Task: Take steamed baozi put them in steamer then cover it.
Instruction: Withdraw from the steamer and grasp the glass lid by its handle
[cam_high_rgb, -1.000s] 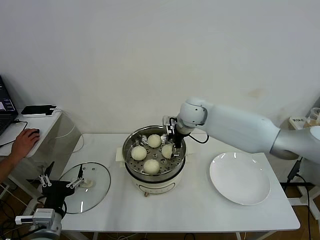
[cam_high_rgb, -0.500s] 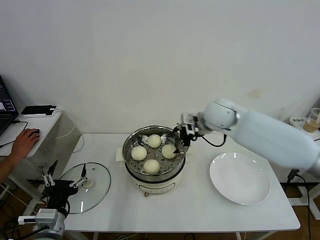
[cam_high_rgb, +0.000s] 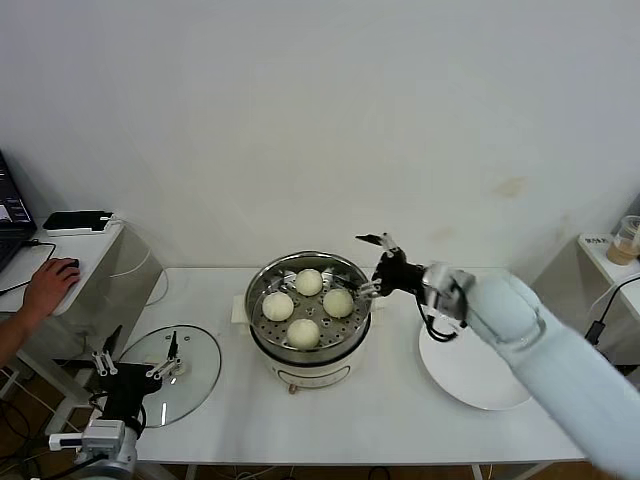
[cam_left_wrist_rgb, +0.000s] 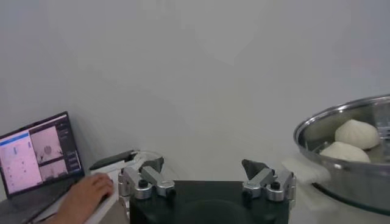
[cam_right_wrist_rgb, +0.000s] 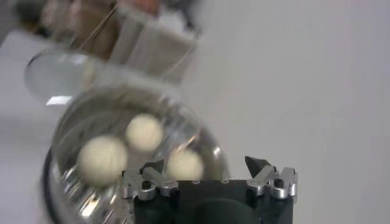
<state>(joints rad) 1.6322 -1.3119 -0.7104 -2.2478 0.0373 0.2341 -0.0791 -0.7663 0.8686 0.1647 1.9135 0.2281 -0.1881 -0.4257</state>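
All four baozi (cam_high_rgb: 309, 282) sit in steamer (cam_high_rgb: 308, 345); right gripper (cam_high_rgb: 372, 266) open, empty, beside its rim. Glass lid (cam_high_rgb: 166, 374) on table under open left gripper (cam_high_rgb: 137, 355). Next: grasp lid handle, cover.

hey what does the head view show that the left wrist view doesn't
Only the head view shows the glass cover lying on the table left of the steamer, the white plate on its right, the open, empty right gripper beside the steamer's rim, and all four baozi inside. The left wrist view shows more of the laptop screen lit with windows. Both show the steamer, baozi in it, the open left gripper, and a person's hand at the side desk.
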